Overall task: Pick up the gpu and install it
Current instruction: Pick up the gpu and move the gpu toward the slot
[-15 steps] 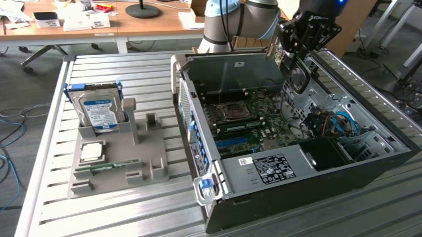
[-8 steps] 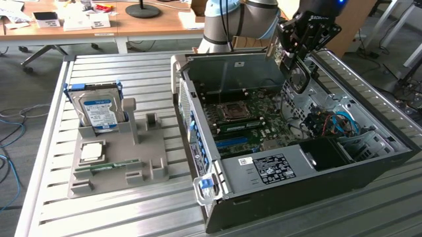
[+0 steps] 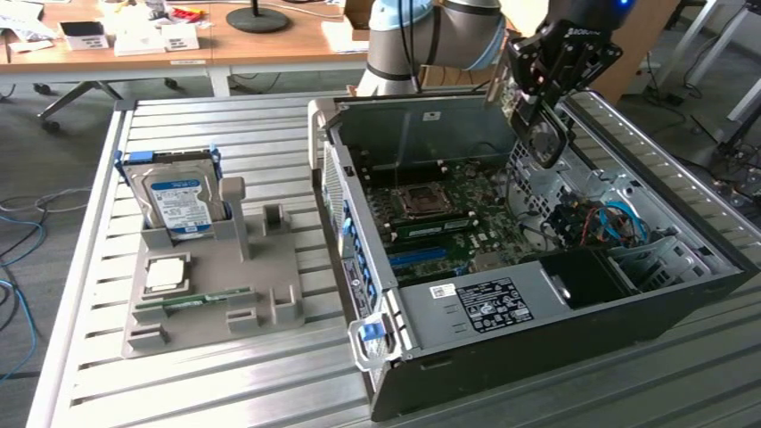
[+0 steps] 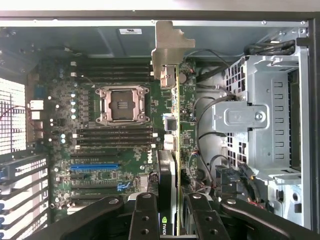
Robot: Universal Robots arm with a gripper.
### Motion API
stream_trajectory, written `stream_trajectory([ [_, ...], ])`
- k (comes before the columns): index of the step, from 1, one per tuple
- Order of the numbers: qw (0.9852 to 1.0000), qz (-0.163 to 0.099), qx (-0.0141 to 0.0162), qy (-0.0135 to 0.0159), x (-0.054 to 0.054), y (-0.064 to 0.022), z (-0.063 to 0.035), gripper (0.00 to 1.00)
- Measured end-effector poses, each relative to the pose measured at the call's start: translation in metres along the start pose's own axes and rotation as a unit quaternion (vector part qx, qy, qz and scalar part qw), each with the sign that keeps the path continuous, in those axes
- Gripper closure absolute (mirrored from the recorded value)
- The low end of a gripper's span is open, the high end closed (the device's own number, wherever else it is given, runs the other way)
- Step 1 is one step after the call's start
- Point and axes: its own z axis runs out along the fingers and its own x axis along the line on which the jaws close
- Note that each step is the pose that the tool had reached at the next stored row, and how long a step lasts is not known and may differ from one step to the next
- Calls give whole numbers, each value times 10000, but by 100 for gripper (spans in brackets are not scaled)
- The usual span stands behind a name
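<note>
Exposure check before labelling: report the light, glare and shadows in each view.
Exterior view: even daylight, soft shadows, computer case interior dimmer below the held gpu. Wrist view: vent grille blown out white, gpu's silver bracket bright, the hand gripping the gpu dark in the foreground.

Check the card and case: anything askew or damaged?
Nothing damaged or spilled. The gpu, held in the gripper over the case, runs crosswise to the blue slot.
</note>
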Motion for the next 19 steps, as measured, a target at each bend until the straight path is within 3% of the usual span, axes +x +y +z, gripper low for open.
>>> stream_trajectory([
  [10, 10000, 0, 0, 0, -147, 8, 5, 73],
  [19, 10000, 0, 0, 0, -150, 8, 5, 73],
])
